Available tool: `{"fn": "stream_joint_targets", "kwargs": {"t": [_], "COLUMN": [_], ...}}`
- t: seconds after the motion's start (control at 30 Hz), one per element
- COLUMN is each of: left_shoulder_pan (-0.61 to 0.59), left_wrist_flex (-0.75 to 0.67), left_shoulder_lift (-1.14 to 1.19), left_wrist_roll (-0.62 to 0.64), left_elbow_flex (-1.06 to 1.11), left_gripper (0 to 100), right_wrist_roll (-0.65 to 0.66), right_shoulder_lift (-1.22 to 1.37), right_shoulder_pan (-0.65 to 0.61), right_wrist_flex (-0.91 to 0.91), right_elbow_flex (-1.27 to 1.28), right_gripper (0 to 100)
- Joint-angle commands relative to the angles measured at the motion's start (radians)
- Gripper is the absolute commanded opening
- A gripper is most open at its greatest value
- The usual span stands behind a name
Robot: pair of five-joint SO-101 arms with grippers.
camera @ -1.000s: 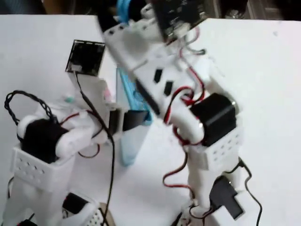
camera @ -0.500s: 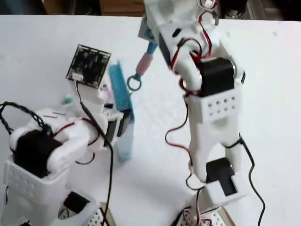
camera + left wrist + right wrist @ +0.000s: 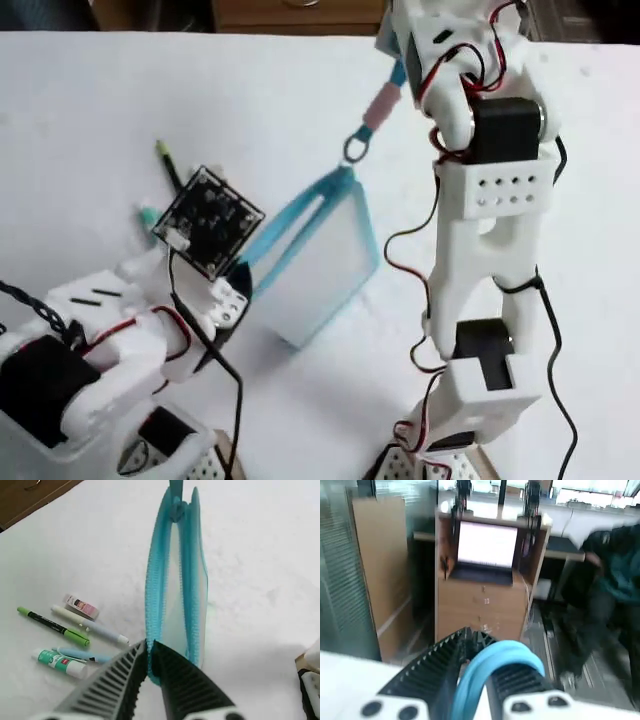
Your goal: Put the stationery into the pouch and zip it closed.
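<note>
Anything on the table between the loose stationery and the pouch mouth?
Nothing visible: bare table separates the stationery from the pouch. Its mouth is only a narrow slit, with the left gripper clamped on its near end.

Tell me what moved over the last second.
The right arm swung back from over the pouch to the far right, its right gripper shut on the blue strap, dragging that end along. The pouch turned and its mouth is only a narrow slit. The left gripper stayed clamped on the pouch's near end. The stationery stayed outside.
</note>
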Motion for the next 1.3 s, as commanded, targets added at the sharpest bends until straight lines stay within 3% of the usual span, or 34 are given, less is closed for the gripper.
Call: {"fn": "stream_joint_targets", "kwargs": {"t": [0.0, 0.1, 0.3, 0.4, 0.63, 0.83, 0.97, 1.1, 1.27], "left_shoulder_pan": [0.002, -0.054, -0.283, -0.321, -0.332, -0.526, -0.555, -0.555, -0.559], "left_wrist_flex": [-0.012, -0.037, -0.112, -0.106, -0.103, -0.133, -0.190, -0.298, -0.456], "left_shoulder_lift": [-0.015, -0.015, -0.012, -0.012, -0.012, -0.008, -0.008, -0.008, -0.008], "left_wrist_roll": [-0.003, -0.005, -0.002, -0.005, -0.008, -0.003, -0.002, 0.002, 0.064], "left_elbow_flex": [-0.003, -0.035, -0.206, -0.308, -0.436, -0.417, -0.308, -0.181, -0.081], "left_gripper": [2, 2, 2, 2, 2, 2, 2, 2, 2], "right_wrist_roll": [0.106, 0.230, 0.384, 0.468, 0.563, 0.578, 0.583, 0.577, 0.477], "right_shoulder_lift": [-0.016, -0.016, -0.018, -0.047, -0.213, -0.364, -0.503, -0.633, -0.734], "right_shoulder_pan": [0.025, 0.025, 0.018, 0.015, 0.016, 0.007, -0.110, -0.314, -0.490], "right_wrist_flex": [0.116, 0.274, 0.615, 0.745, 0.750, 0.751, 0.751, 0.751, 0.751], "right_elbow_flex": [-0.014, -0.017, -0.018, -0.018, -0.006, 0.029, 0.149, 0.348, 0.598], "right_gripper": [2.7, 4.9, 14.2, 20.7, 28.6, 28.9, 28.9, 28.9, 30.0]}}
